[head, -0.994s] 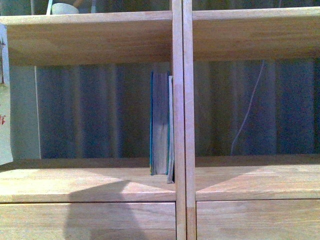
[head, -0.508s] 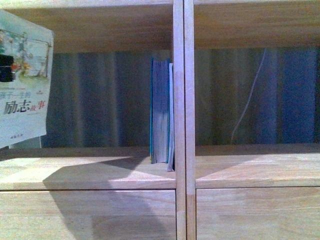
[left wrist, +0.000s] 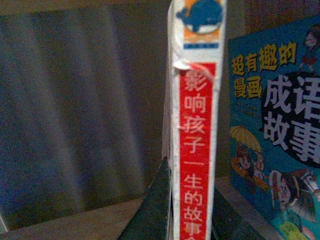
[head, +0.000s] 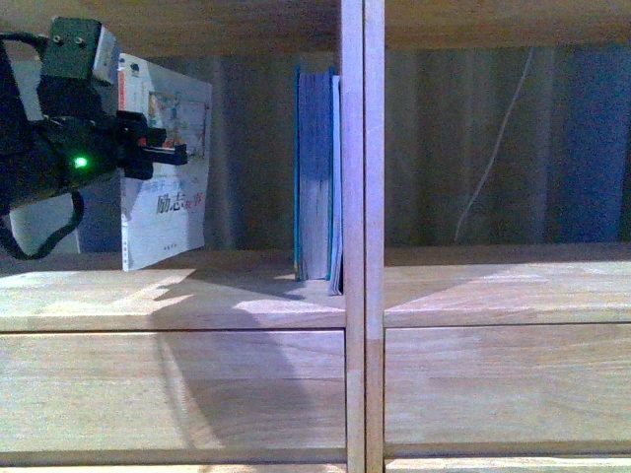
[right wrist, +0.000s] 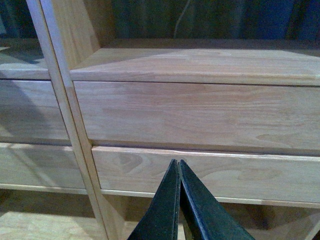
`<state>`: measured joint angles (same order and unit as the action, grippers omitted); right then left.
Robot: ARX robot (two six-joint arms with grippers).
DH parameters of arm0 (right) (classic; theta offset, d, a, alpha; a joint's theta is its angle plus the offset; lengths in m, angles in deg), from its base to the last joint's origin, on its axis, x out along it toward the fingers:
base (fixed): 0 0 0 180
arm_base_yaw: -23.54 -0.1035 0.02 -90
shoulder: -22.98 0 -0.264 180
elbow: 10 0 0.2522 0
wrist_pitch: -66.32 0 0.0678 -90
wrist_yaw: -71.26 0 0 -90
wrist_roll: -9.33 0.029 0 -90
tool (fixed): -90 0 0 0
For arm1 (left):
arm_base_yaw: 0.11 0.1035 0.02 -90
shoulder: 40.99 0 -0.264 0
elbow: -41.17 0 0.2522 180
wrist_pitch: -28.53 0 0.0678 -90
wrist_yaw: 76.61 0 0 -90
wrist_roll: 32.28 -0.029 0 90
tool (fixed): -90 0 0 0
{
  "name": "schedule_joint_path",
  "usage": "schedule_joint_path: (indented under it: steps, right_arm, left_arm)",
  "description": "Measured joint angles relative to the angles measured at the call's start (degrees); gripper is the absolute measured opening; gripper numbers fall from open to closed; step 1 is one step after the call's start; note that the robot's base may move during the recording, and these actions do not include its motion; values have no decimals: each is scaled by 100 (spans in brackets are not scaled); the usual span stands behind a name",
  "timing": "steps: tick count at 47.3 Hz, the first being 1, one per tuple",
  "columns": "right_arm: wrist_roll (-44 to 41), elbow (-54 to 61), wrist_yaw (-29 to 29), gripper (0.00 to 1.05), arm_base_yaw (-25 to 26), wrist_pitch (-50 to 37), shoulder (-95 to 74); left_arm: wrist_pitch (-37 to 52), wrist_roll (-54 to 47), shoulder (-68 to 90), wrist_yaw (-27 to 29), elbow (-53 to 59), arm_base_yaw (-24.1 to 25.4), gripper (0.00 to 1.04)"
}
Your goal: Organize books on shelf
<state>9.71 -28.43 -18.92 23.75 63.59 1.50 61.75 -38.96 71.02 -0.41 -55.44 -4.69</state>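
My left gripper is shut on the thin pale paperback, holding it upright inside the shelf's left compartment, just above the shelf board. In the left wrist view its red-and-white spine stands between the dark fingers. A few taller blue-teal books stand upright against the centre divider, a gap to the right of the paperback; one bright blue cover shows beside the spine. My right gripper is shut on nothing, low in front of the drawer fronts.
The right compartment holds no books. A thin pale cord hangs behind it against a dark striped backdrop. Plain drawer fronts run below both compartments. The floor shows under the shelf.
The left gripper has carried the paperback from the far left edge rightward into the left compartment, nearer the blue-teal books. The shelf board now sits higher in the front view.
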Motion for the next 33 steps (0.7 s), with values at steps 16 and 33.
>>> schedule_joint_path:
  steps: [16, 33]
  right_arm:
    - [0, 190, 0, 3, 0, 278, 476]
    - [-11, 267, 0, 35, 0, 457, 758]
  left_arm:
    - [-190, 55, 863, 186, -938, -376, 7]
    - [-293, 26, 1220, 365, -1239, -798, 7]
